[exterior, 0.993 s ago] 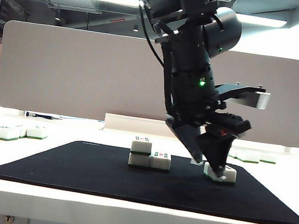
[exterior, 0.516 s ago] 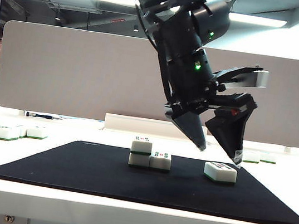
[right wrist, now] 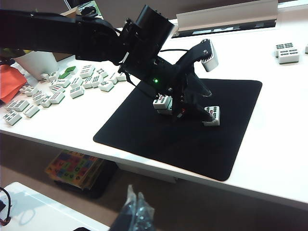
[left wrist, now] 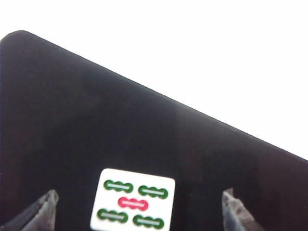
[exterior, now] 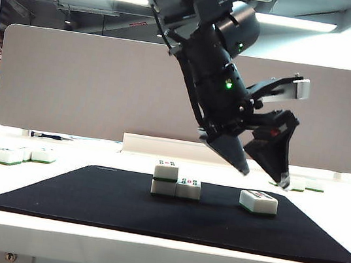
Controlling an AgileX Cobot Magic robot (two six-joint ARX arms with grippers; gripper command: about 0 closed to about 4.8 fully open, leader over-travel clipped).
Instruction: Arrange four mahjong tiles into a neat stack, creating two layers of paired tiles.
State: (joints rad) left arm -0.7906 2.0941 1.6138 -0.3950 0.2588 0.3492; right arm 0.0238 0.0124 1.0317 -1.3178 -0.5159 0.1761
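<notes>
Right gripper (right wrist: 134, 211) nearest, high off desk (right wrist: 284, 144), fingers together, empty. Lone tile (exterior: 258, 201) flat on mat (exterior: 85, 204). Left gripper (exterior: 263, 175) above it, fingers wide, empty. Three-tile stack (exterior: 176, 180) mid-mat.

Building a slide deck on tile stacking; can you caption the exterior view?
Left gripper hangs open above a lone mahjong tile on the black mat, beside a three-tile partial stack.
</notes>
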